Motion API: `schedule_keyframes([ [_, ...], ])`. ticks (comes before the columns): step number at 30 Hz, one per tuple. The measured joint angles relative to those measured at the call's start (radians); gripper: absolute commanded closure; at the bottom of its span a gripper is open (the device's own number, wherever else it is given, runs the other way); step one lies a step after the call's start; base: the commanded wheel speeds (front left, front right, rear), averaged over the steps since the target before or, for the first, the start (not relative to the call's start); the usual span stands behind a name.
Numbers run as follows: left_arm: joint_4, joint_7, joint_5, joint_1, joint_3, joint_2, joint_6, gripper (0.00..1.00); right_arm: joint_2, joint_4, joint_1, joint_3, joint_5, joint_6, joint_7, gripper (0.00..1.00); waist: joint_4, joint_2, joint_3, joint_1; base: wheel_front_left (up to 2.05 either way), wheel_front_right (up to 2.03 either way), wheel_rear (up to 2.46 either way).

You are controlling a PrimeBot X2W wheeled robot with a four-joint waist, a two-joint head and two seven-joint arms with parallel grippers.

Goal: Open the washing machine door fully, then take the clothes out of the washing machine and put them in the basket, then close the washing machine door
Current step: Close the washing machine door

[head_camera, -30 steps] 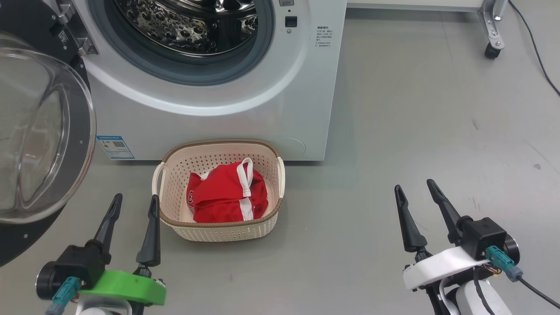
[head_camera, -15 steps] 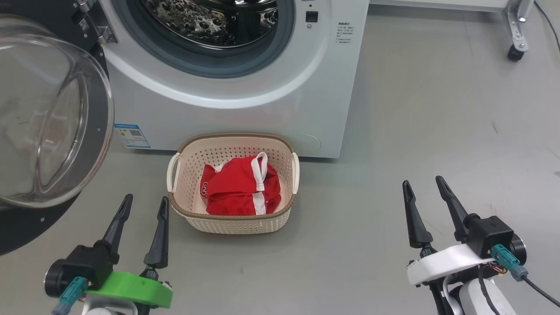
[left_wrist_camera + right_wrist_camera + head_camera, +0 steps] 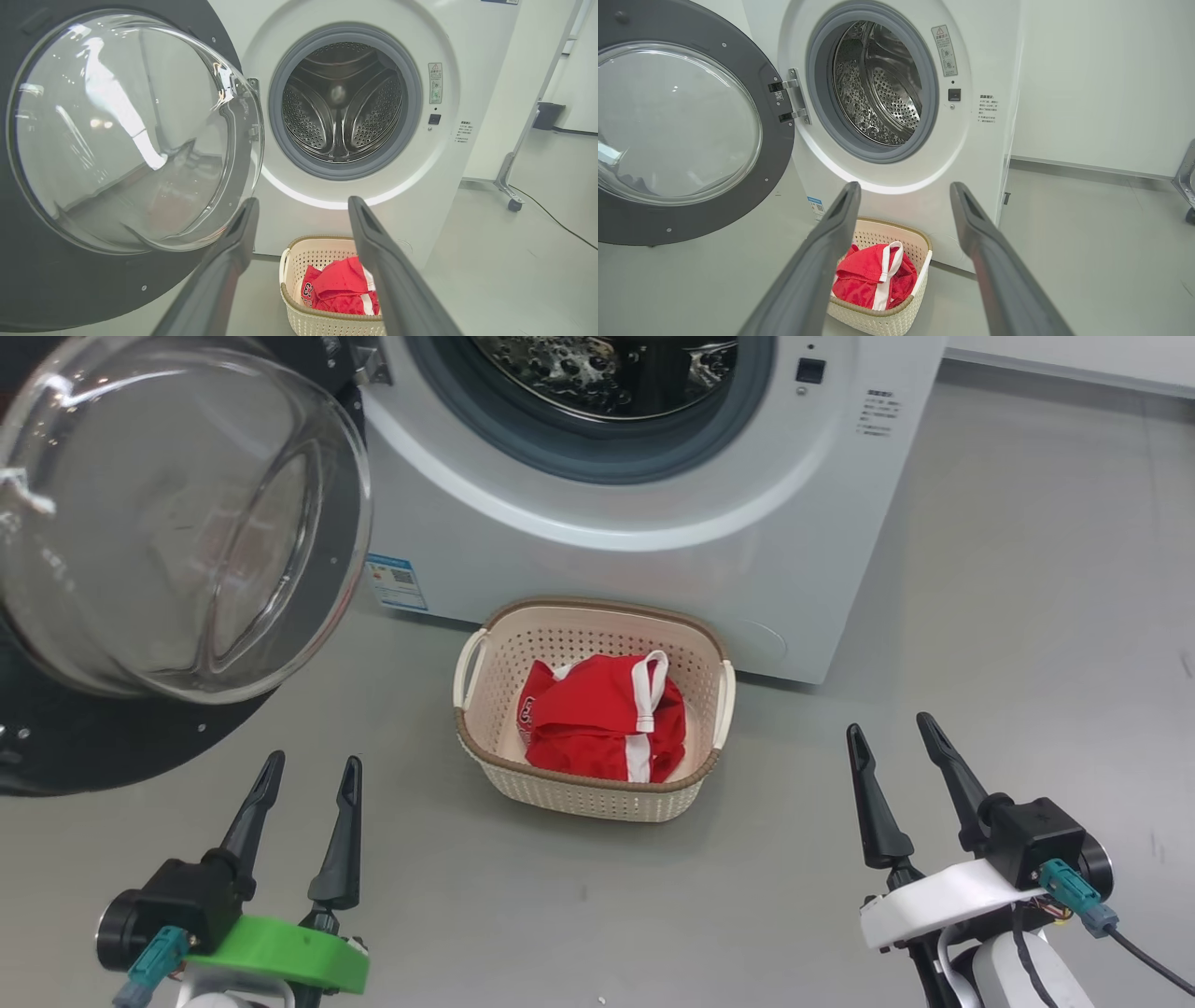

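washing machine (image 3: 653, 551): seen at the top middle of the head view; no red cloth is seen in its drum (image 3: 343, 102).
washing machine door (image 3: 177, 523): found wide open at the upper left, with its hinge (image 3: 791, 100) on its right side.
basket (image 3: 579, 798): set at the middle, just in front of the washing machine.
clothes (image 3: 602, 723): laid inside the basket.
left gripper (image 3: 314, 761): lower left, fingers spread wide, nothing held; the washing machine door is found up and left of it, so this arm is judged nearer for shutting.
right gripper (image 3: 888, 723): lower right, spread wide, nothing held, well apart from the washing machine door.
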Motion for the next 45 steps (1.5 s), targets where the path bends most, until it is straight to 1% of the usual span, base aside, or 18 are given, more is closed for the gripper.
schedule_keyframes([
  [2,0.003,0.0,0.002,0.0,0.0,0.0,0.0,0.0,0.0,0.0,0.0,0.002,0.0,0.003,0.0,0.0,0.027,0.0,0.0,0.0,0.0,0.0,0.0],
  [3,0.003,0.0,0.002,0.0,0.0,0.0,0.0,0.0,0.0,0.0,0.0,0.002,0.0,0.003,0.0,0.0,0.027,0.0,0.0,0.0,0.0,0.0,0.0],
  [14,0.004,0.0,0.003,0.0,0.001,-0.002,0.0,0.0,0.0,0.004,0.002,0.028,0.0,0.013,0.0,0.0,0.167,-0.0001,-0.01,0.0,0.0,0.0,0.0],
  [20,0.002,0.0,0.01,0.0,0.003,-0.002,0.0,0.0,0.0,0.008,0.002,0.037,0.007,0.014,0.0,0.0,0.224,0.0,-0.022,0.0,0.0,0.0,0.0],
  [22,-0.002,0.0,0.01,0.002,0.015,-0.002,0.0,0.0,-0.001,0.012,0.002,0.055,0.011,0.014,0.0,0.0,0.238,-0.0001,-0.027,0.0,0.0,0.0,0.0],
  [25,-0.013,0.0,0.01,0.006,0.037,-0.001,0.0,0.0,0.0,0.017,0.002,0.077,0.012,0.015,0.0,0.0,0.25,0.0,-0.036,0.0,0.0,0.0,0.0],
  [26,-0.018,0.0,0.011,0.009,0.043,0.0,0.0,0.0,0.0,0.02,0.002,0.083,0.014,0.02,0.0,0.0,0.254,-0.0001,-0.039,0.0,0.0,0.0,0.0],
  [31,-0.032,0.0,0.018,0.033,0.051,0.0,0.0,0.0,0.0,0.026,0.001,0.095,0.018,0.022,0.0,0.0,0.258,-0.0001,-0.04,0.0,0.0,0.0,0.0],
  [45,-0.05,0.0,0.021,0.047,0.072,-0.002,0.0,0.0,0.0,0.042,-0.017,0.106,0.019,0.023,0.0,0.0,0.263,-0.0001,-0.037,0.0,0.0,0.0,0.0],
])
